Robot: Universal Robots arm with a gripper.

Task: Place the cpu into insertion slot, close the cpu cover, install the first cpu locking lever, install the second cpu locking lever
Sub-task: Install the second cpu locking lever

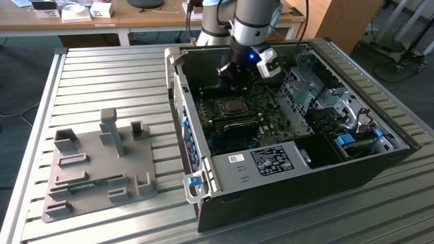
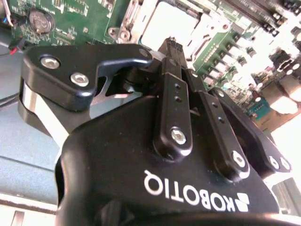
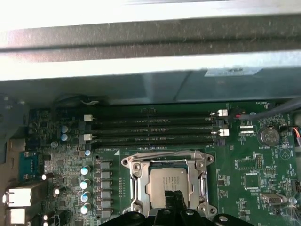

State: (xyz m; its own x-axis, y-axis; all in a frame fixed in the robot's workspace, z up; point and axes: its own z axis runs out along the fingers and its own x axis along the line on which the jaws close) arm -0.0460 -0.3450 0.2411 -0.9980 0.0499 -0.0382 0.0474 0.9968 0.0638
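Note:
The cpu lies flat in its socket on the green motherboard, its silvery top showing. The cpu cover, a silvery frame, lies down around it. Thin metal lever rods run along the frame's edges; I cannot tell whether they are latched. My gripper hovers just above the near edge of the cpu, fingers shut with nothing between them. In the second wrist view the gripper points at the bright socket. In the exterior view the gripper hangs inside the open computer case, just above the cpu.
Memory slots run beside the socket toward the case wall, and a coin battery sits near them. Drive cages fill the case on the exterior view's right. A grey fixture plate lies on the slatted table at the left.

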